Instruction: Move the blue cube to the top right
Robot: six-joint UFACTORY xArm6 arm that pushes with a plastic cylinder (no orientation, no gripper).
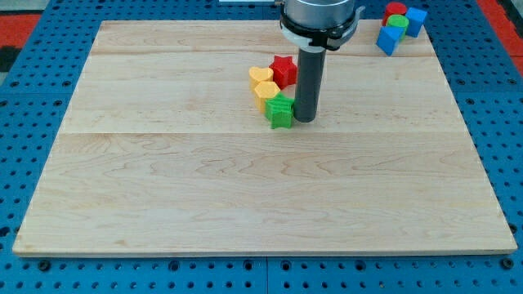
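My tip [305, 119] rests on the wooden board [245, 192] near its middle, just right of a green star block [279, 111] and touching or nearly touching it. A blue cube [417, 20] sits at the board's top right corner, partly past the edge. Beside it are a red block [395, 9], a green block [398, 24] and a second blue block [388, 40]. The tip is far to the left of and below that group.
Left of the rod stand a red star block [283, 70] and two yellow blocks [261, 77] [267, 91], packed close above the green star. A blue pegboard [490, 98] surrounds the board.
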